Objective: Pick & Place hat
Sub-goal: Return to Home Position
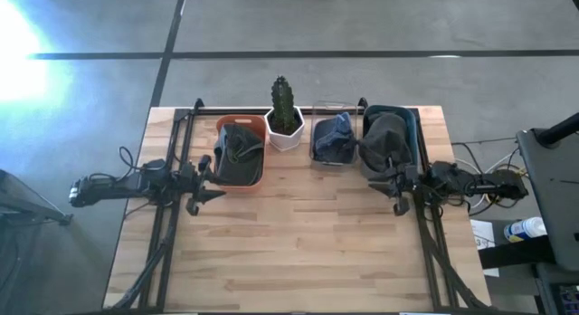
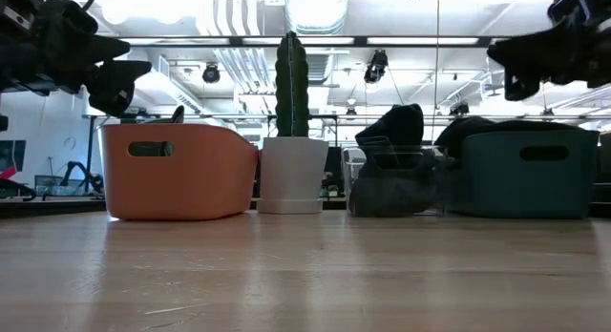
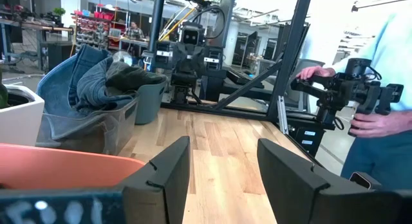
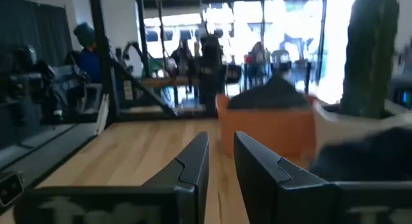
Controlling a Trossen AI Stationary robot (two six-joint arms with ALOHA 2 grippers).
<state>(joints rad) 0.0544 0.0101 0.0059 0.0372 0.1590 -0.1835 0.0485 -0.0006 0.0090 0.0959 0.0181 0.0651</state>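
Three hats lie in bins along the table's far edge. A dark hat [image 1: 237, 154] is in the orange bin [image 1: 241, 123]. A blue denim hat [image 1: 333, 134] is in the clear bin [image 1: 318, 159]. A dark grey hat [image 1: 387, 138] is in the teal bin [image 1: 412, 125]. My left gripper [image 1: 208, 185] is open and empty, hovering just near of the orange bin. My right gripper [image 1: 391, 190] hovers just near of the teal bin, empty, its fingers a narrow gap apart in the right wrist view [image 4: 221, 137]. Both are held above the table in the low view.
A cactus [image 1: 283, 98] in a white pot [image 1: 286, 132] stands between the orange and clear bins. The bare wooden table [image 1: 298, 252] stretches toward the near edge. Black frame rails run along both sides. A person [image 3: 386, 69] stands beyond the table's right side.
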